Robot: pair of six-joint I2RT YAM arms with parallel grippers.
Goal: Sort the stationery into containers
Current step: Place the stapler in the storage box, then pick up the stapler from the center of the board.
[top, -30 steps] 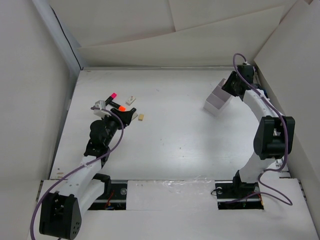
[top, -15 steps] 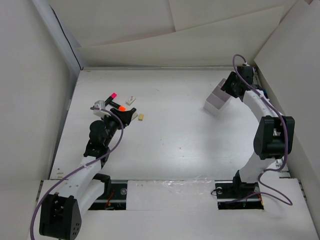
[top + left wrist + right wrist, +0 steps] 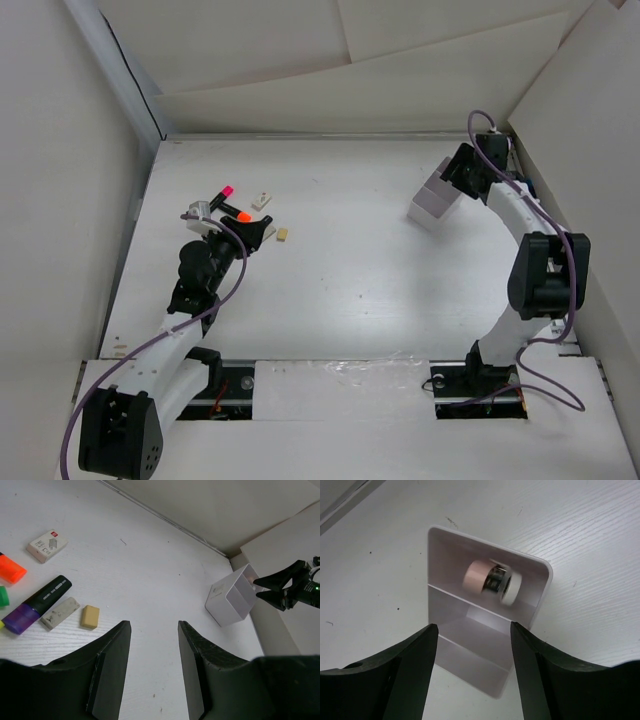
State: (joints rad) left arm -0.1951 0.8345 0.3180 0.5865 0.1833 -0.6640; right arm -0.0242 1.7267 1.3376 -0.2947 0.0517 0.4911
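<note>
Left tool (image 3: 152, 672) wide, empty. At its 10 o'clock on the table (image 3: 150, 565), three markers: orange marker (image 3: 10, 570), green marker (image 3: 2, 596), purple-capped marker (image 3: 37, 605). Three erasers: boxed eraser (image 3: 47, 545), grey eraser (image 3: 60, 613), tan eraser (image 3: 90, 616). Right tool (image 3: 472, 680) wide, empty, over the one tray (image 3: 470, 645) at 12 o'clock. Two round ends (image 3: 476, 577) in its far compartment.

Broad bare table (image 3: 350, 270) between the arms, purple-capped marker (image 3: 36, 606), grey eraser (image 3: 60, 613) and tan eraser (image 3: 90, 616) crowding the surface left of the left gripper (image 3: 152, 627), white tray (image 3: 470, 652) directly below the spread right gripper (image 3: 472, 627), its far compartment occupied, side walls (image 3: 60, 200) close
</note>
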